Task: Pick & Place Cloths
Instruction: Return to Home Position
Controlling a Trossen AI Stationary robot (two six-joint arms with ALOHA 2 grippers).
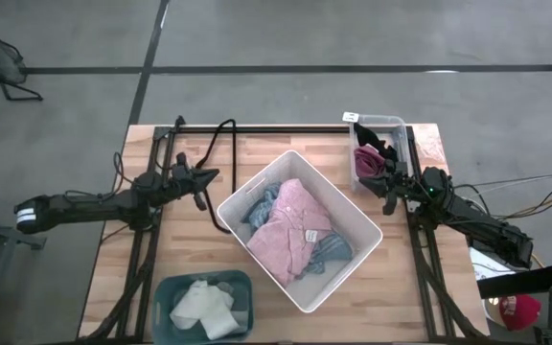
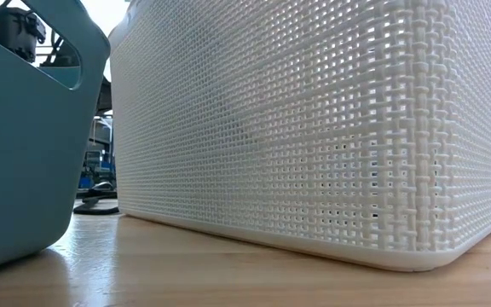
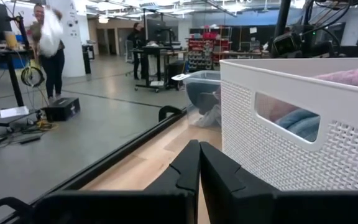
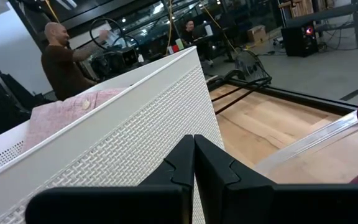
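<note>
A pink cloth with a white tag point(image 1: 290, 228) lies on a blue striped cloth point(image 1: 260, 205) in the white woven basket point(image 1: 353, 261) at the table's middle. Maroon and black cloths point(image 1: 372, 156) lie in the clear bin point(image 1: 401, 125) at the far right. A cream-white cloth point(image 1: 204, 307) lies in the teal bin point(image 1: 171, 287) at the near edge. My left gripper point(image 1: 209, 178) is shut and empty, left of the basket; its shut fingers show in the left wrist view point(image 3: 199, 163). My right gripper point(image 1: 387, 199) is shut and empty between the basket and the clear bin; it also shows in the right wrist view point(image 4: 193, 155).
A thin black cable point(image 1: 220, 134) loops over the table's far left part. Black rails point(image 1: 286, 129) run along the far edge and both sides. Bare wood shows near the front right point(image 1: 401, 307). People stand in the room beyond the table point(image 3: 48, 43).
</note>
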